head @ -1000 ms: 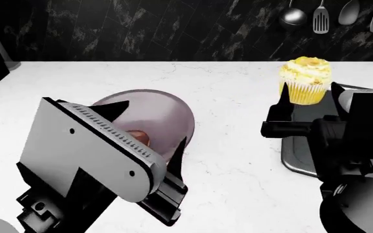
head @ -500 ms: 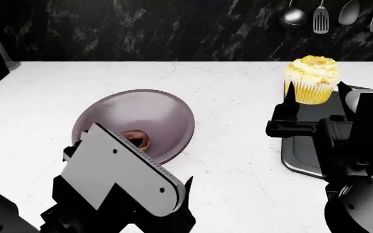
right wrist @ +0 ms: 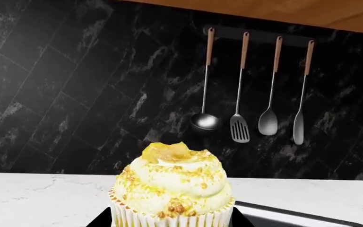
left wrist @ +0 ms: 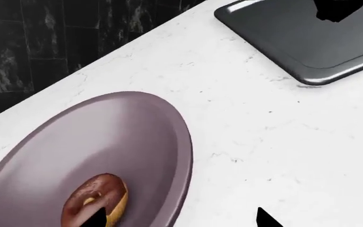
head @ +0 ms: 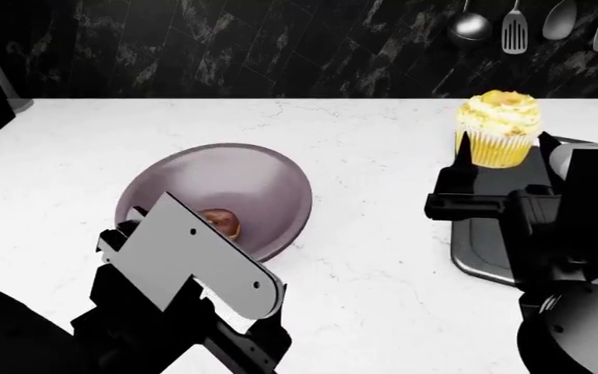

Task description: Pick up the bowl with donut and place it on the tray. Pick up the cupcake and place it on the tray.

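Holding the cupcake (head: 500, 128) pinched in my right gripper (head: 501, 152) above the tray's (head: 481, 261) far end. My left gripper (left wrist: 178, 218) hangs spread over the bowl's (head: 262, 187) near rim; the donut (left wrist: 96, 205) sits inside, the bowl apart from the tray.

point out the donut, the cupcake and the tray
donut (left wrist: 96, 205), left wrist view, on its chocolate glaze
cupcake (head: 498, 128), head view, on its yellow frosting
tray (left wrist: 307, 35), left wrist view, on its bare dark floor

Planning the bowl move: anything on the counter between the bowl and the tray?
Nothing visible. Bare white counter separates the bowl with its donut from the tray; the right tool holds the cupcake at the tray.
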